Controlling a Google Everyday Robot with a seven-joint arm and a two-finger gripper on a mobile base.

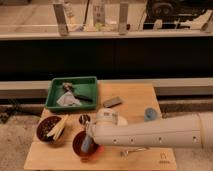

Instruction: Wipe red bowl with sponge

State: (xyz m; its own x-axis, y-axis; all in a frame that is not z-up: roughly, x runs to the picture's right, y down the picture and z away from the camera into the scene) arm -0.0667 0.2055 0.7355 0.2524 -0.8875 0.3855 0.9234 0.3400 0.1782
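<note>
One arm only, reaching in from the right across the wooden table (135, 92), thick, white and smooth, with small dark dots along its side. Gripper (89, 142) at the far end of it, directly above the red bowl (80, 145), so no sideways travel needed, only small rubbing moves inside the rim. Sponge (87, 145) seen as a light-blue oblong piece, long axis nearly upright and leaning a little, lower end down inside the bowl, upper end at the gripper. Appears clamped on the sponge, though the fingers themselves not clearly separable.

Red bowl near the front edge of the table, left of centre; small, round, glossy orange-red plastic, darker inside. Sponge probably soft and yielding, narrower than the bowl, so likely able to reach the bottom and the inner wall.

Just to the left, apart from the red bowl, a dark maroon bowl (49, 129) with pale sticks. Behind, a green tray (92, 82) with mixed items, a flat grey block (112, 102), and a round blue cup (150, 114) at the right.
</note>
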